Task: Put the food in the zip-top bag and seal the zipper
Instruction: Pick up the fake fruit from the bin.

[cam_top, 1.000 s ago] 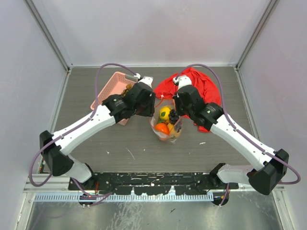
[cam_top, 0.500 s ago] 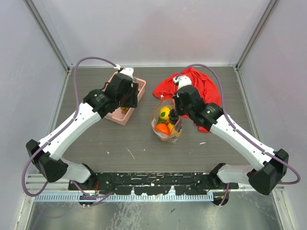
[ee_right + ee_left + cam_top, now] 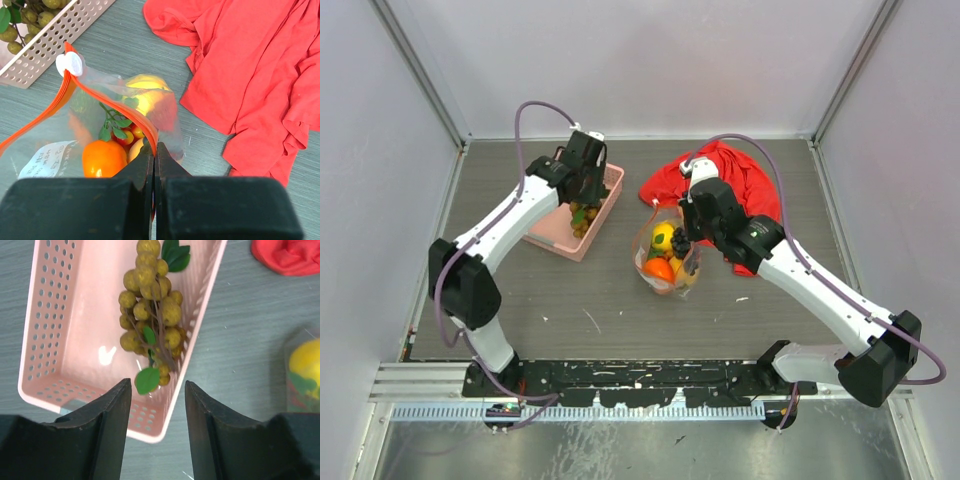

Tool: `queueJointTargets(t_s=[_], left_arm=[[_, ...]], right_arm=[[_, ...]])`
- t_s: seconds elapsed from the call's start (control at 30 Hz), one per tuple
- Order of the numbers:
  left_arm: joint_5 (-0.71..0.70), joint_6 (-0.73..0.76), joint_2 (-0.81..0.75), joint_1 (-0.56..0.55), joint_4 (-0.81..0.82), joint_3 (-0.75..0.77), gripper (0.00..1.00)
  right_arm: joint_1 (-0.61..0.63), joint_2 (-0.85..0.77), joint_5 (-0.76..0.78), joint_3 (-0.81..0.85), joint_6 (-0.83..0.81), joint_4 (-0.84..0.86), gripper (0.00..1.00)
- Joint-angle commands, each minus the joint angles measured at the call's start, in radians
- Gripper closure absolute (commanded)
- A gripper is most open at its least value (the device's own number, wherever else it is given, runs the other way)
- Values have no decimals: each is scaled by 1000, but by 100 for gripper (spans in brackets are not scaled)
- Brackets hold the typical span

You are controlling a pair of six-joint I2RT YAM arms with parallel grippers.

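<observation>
Right hand (image 3: 153, 150) is clamped on the zipper (image 3: 115, 107) edge of the zip-top bag (image 3: 55, 150) — my reading: it holds the mouth lifted for loading. Already in the bag: an orange (image 3: 104, 158) and a yellow fruit (image 3: 145, 92).

Left hand (image 3: 157, 390) hovers with fingers apart and empty over the berry bunch (image 3: 150, 315). The bunch lies in the pink basket (image 3: 60, 340), at about 10 o'clock from the bag in the top view; it looks like the last item out.

Red cloth (image 3: 250, 65) lies on the surface (image 3: 240, 330) at 1 o'clock, just beside the bag.

Obstacles — the bunch sits close to the basket's 3 o'clock wall, and the bag mouth looks narrow.
</observation>
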Motion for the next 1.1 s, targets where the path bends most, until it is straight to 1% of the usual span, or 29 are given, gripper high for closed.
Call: queueJointTargets(t_s=[0.0, 0.17, 0.27, 0.37, 0.47, 0.53, 0.63, 0.87, 0.97, 1.07], left_arm=[[-5, 62, 79, 33, 28, 101, 54], [8, 65, 143, 36, 31, 134, 60], [10, 67, 170, 36, 32, 147, 67], [9, 67, 184, 35, 23, 154, 76], [8, 67, 167, 36, 27, 144, 89], [5, 68, 144, 36, 24, 138, 94], [4, 48, 94, 35, 8, 134, 99], [20, -41, -66, 33, 16, 64, 100], [1, -115, -143, 33, -1, 45, 100], [35, -196, -219, 33, 9, 9, 100]], right_arm=[[-1, -4, -4, 11, 0, 63, 99], [0, 2, -8, 7, 3, 68, 99], [-1, 6, -10, 6, 4, 67, 99], [0, 6, -9, 7, 4, 65, 99], [0, 4, -7, 7, 3, 63, 99], [-1, 2, -8, 7, 4, 63, 99], [0, 3, -12, 10, 6, 63, 99], [-1, 12, -18, 17, 12, 65, 99], [-1, 21, -21, 17, 13, 69, 99], [0, 33, -30, 18, 19, 68, 99]])
